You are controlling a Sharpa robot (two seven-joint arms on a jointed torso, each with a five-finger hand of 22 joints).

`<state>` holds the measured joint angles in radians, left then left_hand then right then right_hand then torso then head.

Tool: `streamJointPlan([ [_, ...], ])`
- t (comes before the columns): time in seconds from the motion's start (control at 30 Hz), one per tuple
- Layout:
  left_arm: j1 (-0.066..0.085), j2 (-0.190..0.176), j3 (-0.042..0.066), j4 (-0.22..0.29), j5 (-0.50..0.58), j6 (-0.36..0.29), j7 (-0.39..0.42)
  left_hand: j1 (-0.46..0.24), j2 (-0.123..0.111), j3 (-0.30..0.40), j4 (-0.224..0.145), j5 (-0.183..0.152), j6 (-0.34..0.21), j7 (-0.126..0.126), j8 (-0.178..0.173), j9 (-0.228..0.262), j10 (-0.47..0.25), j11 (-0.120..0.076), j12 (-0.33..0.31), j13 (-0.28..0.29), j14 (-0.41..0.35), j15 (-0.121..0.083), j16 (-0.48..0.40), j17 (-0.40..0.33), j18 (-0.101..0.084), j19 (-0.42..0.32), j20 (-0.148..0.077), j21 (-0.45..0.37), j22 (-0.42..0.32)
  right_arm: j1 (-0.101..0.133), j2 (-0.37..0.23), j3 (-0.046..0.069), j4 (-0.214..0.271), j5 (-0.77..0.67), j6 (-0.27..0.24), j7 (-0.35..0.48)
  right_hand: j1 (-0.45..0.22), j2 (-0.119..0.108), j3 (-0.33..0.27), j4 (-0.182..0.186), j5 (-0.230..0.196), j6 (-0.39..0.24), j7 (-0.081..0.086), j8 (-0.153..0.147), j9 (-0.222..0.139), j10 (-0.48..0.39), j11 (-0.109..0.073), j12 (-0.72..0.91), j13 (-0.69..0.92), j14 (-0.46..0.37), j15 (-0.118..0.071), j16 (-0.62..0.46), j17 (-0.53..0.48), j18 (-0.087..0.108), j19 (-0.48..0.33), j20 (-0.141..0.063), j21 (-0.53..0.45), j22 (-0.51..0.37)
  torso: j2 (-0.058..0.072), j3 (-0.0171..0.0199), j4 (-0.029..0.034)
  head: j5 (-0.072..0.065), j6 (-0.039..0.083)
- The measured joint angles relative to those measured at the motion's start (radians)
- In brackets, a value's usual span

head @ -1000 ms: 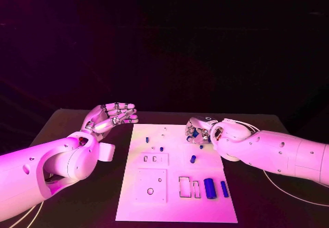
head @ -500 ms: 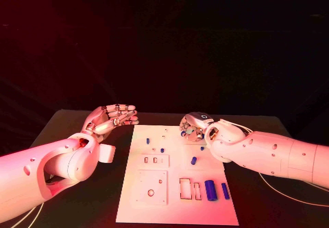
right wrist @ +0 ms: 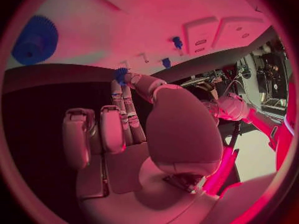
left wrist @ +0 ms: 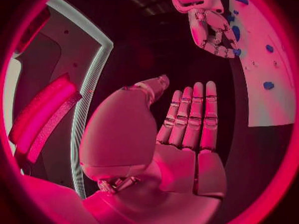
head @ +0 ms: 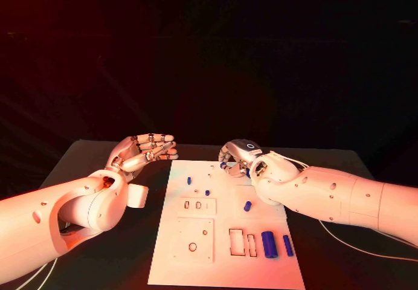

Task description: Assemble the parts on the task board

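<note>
Head view: the left hand (head: 139, 152) hovers empty, fingers loosely curled, beside the task board (head: 225, 266) on the counter (head: 78, 157); the right hand (head: 237, 158) is over the board's far edge; right wrist view: its fingers (right wrist: 119, 95) pinch a small blue part (right wrist: 120, 74).

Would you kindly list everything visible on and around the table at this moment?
Table: one, black, under everything.
Task board: one, white, mid-table.
Large blue cylinders: two, near right part of the board.
Small blue parts: at least three, on the board's far half.
Blue gear: one, on the board, in the right wrist view.
Left hand: silver, fingers apart, holding nothing, left of the board.
Right hand: silver, pinching a small blue part at the board's far edge.
</note>
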<state>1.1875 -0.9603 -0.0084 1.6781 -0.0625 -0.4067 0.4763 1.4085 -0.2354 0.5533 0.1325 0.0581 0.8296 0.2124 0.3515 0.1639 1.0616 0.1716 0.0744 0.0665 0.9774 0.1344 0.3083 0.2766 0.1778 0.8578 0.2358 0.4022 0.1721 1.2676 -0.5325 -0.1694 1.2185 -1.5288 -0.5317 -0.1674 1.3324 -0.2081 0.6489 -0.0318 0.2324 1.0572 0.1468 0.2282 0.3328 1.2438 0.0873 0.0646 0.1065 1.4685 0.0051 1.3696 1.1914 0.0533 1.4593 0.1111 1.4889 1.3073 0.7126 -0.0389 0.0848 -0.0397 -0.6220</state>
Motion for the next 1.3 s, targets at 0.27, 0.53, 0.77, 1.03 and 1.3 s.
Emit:
streamJointPlan([
  [0.27,0.003,0.003,0.0,0.0,0.0,0.0,0.0,0.0,0.0,-0.003,-0.003,0.0,0.0,0.0,0.0,0.0,0.0,0.0,0.0,0.0,0.0,0.0,0.0,0.001,0.0,0.0,0.0,0.0,0.0,0.0,0.04,0.0,-0.032,-0.001,-0.018,0.003,0.0,0.0,0.0,0.0,0.0,0.0,0.0,0.0,0.0,0.0,0.0,-0.002,0.0,0.0,0.0,0.0,0.0,0.0,0.0,0.0,0.0,0.001,0.002,-0.0007,0.0025,-0.001,0.001],
  [0.53,0.01,0.004,0.0,0.003,0.0,0.0,-0.001,0.0,0.0,-0.003,-0.003,0.0,0.0,0.0,0.0,0.0,0.0,0.0,0.0,0.0,0.0,0.0,0.0,0.001,0.0,0.0,0.0,0.0,0.0,-0.002,0.072,0.0,-0.069,-0.001,-0.025,0.007,0.0,0.0,0.0,0.0,0.0,0.0,0.0,0.0,0.002,0.0,0.0,0.0,0.0,0.0,0.0,0.0,0.0,0.0,0.0,0.0,0.0,0.001,0.008,-0.004,0.0102,-0.005,0.0],
  [0.77,0.015,0.004,0.0,0.005,0.001,0.0,-0.002,0.0,0.0,-0.003,-0.003,0.0,0.0,0.0,0.0,0.0,0.0,0.0,0.0,0.0,0.0,0.0,0.0,0.001,0.0,0.0,0.0,0.0,0.0,-0.004,0.083,0.0,-0.082,0.001,-0.025,0.012,0.0,0.0,0.0,0.0,0.004,0.0,0.0,0.0,0.002,0.0,0.0,0.0,0.0,0.0,0.0,0.0,0.0,0.0,0.0,0.0,0.0,0.001,0.014,-0.0073,0.0141,-0.006,0.0],
  [1.03,0.019,0.004,0.0,0.006,0.001,0.0,-0.002,0.0,0.0,-0.003,-0.003,0.0,0.0,0.0,0.0,0.0,0.0,0.0,0.0,0.0,0.0,0.0,0.0,0.001,0.0,0.0,0.0,0.0,0.0,-0.004,0.091,0.0,-0.094,0.003,-0.024,0.015,0.0,0.0,0.0,0.0,0.004,0.0,0.0,0.0,0.003,0.0,0.0,0.0,0.0,0.0,0.0,0.004,0.0,0.0,0.0,0.0,0.0,0.001,0.016,-0.0087,0.0148,-0.005,0.0],
  [1.3,0.022,0.005,0.0,0.007,0.001,0.001,-0.003,0.0,0.0,-0.003,-0.003,0.0,0.0,0.0,0.0,0.0,0.0,0.0,0.0,0.0,0.0,0.0,0.0,0.001,0.0,0.0,0.0,0.0,0.001,-0.004,0.095,0.0,-0.111,0.004,-0.018,0.016,0.0,0.0,0.0,0.0,0.004,0.0,0.0,0.0,0.004,0.0,0.0,0.0,0.0,0.0,0.0,0.004,-0.001,0.0,0.0,0.0,0.0,0.0,0.017,-0.0088,0.0153,-0.005,0.0],
])
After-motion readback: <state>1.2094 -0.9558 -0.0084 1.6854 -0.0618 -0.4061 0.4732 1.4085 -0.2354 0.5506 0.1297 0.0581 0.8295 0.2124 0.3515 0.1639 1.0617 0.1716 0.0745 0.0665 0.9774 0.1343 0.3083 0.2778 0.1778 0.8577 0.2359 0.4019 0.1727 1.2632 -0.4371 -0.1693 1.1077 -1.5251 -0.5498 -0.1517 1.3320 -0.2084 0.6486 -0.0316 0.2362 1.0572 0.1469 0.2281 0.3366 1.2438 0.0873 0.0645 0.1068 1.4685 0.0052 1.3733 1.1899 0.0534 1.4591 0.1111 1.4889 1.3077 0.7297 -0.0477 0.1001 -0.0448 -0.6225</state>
